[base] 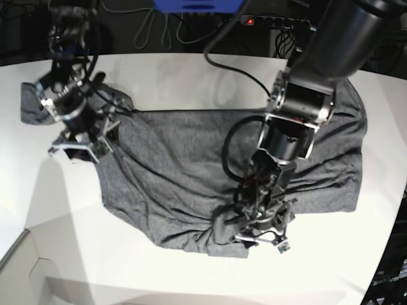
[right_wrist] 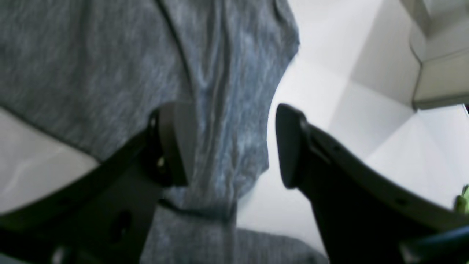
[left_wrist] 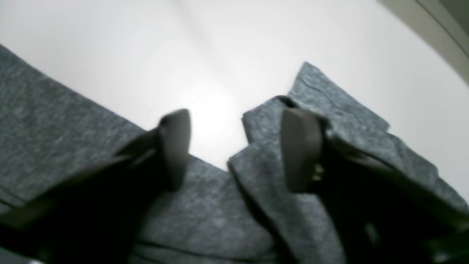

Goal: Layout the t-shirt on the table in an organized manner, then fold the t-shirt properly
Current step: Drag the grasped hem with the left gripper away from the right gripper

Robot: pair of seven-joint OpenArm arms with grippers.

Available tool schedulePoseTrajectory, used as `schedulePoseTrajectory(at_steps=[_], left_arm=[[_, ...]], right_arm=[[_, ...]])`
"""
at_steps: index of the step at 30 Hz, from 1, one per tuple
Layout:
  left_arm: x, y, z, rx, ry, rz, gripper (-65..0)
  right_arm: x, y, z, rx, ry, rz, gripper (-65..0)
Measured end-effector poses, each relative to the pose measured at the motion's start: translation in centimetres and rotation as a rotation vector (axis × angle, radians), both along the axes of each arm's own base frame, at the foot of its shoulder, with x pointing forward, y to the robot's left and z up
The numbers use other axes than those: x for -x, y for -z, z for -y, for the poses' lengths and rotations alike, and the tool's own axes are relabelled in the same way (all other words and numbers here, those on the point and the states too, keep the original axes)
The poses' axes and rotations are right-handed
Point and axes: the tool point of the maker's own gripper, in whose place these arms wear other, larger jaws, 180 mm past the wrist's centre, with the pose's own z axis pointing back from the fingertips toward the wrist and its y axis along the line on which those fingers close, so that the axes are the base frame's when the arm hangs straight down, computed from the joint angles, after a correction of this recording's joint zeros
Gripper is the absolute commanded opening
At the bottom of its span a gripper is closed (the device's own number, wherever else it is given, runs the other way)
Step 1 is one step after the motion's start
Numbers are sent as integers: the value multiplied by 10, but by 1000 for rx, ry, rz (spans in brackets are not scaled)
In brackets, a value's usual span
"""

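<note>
The dark grey t-shirt (base: 184,171) lies spread but rumpled across the white table (base: 191,76), with its near hem bunched up. My left gripper (base: 257,235) hovers over that bunched hem. In the left wrist view it (left_wrist: 238,146) is open, a folded flap of the shirt (left_wrist: 263,176) lying by its right finger (left_wrist: 300,150) and bare table (left_wrist: 220,55) beyond. My right gripper (base: 79,143) is at the shirt's left sleeve edge. In its own view it (right_wrist: 231,145) stands open astride a ridge of the cloth (right_wrist: 223,110), with white table (right_wrist: 322,91) by the right finger.
Cables and a power strip (base: 273,21) run along the table's far edge beside a blue object (base: 197,5). The table's curved edge (base: 19,248) passes at the near left. A pale boxy shape (right_wrist: 439,73) and a green scrap (right_wrist: 463,203) show in the right wrist view.
</note>
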Motion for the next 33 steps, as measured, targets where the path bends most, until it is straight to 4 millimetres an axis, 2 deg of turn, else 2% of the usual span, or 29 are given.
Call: schedulePoseTrajectory(at_steps=[4, 8, 13, 19, 26, 27, 31, 32, 33], left_arm=[[-2, -1, 15, 5, 13, -1, -214], [4, 11, 25, 11, 25, -42, -214], [5, 14, 18, 3, 14, -49, -214], [19, 33, 15, 1, 12, -89, -215], [18, 31, 17, -1, 16, -82, -227], [19, 32, 18, 0, 17, -86, -260], [21, 35, 18, 1, 17, -92, -491], [21, 35, 18, 0, 18, -92, -535], [21, 35, 17, 0, 17, -92, -552]], right_arm=[[24, 12, 11, -3, 55, -52, -302], [32, 13, 24, 14, 88, -62, -302], [33, 10, 38, 24, 122, -54, -302], [32, 8, 34, 14, 125, -45, -302], [32, 8, 33, 10, 125, -45, -302], [32, 8, 33, 11, 125, -45, -302], [32, 8, 33, 11, 125, -45, -302], [32, 8, 33, 11, 125, -46, -302], [32, 8, 33, 11, 125, -46, -302]])
